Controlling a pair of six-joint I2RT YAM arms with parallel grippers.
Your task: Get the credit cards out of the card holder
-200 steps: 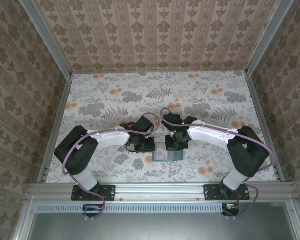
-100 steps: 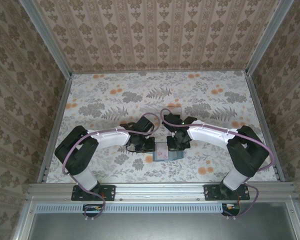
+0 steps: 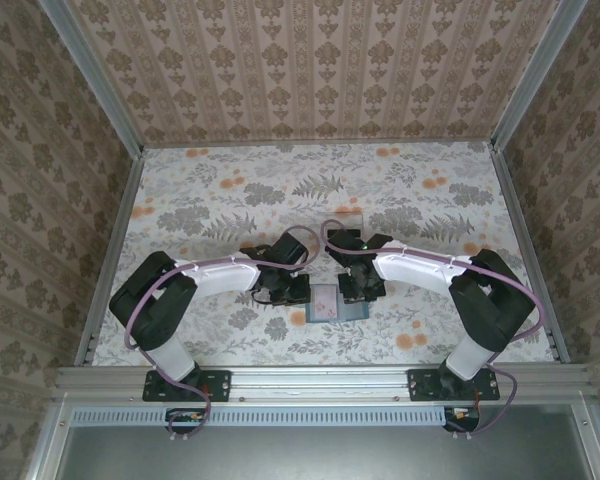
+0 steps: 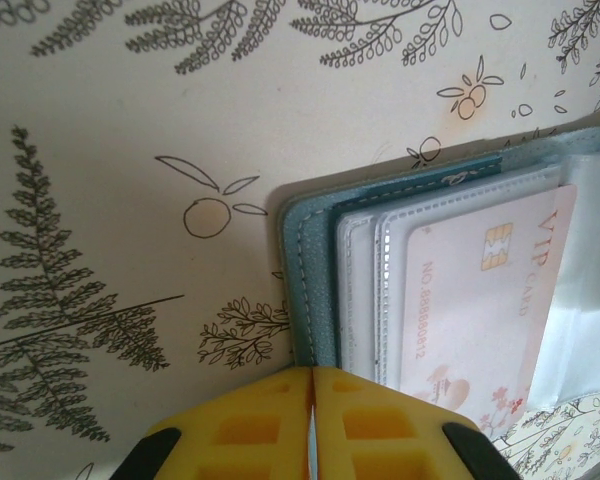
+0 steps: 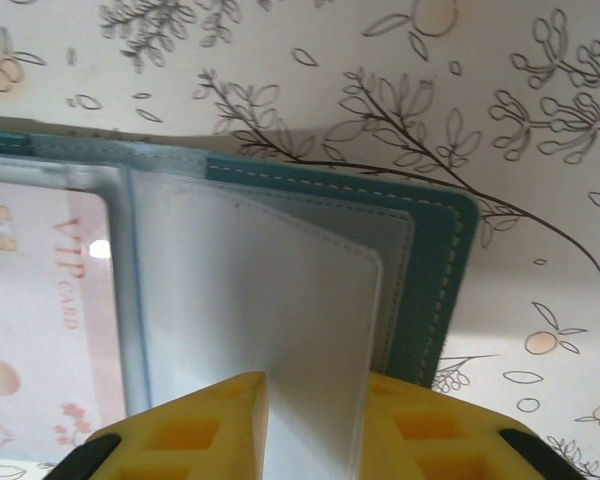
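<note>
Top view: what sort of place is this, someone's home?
Likely a robot test booth, not a home: wallpapered panels box in a floral-covered table, a metal rail runs along its near edge, and a left arm and right arm bolted there reach a card holder.

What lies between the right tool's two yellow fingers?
A clear plastic sleeve of the card holder passes through the open right tool, as the right wrist view shows.

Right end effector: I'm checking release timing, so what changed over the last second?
The right end effector opened its jaws around a clear sleeve and shifted slightly right. The left end effector stays shut on the card holder; it and the VIP card have not moved.
</note>
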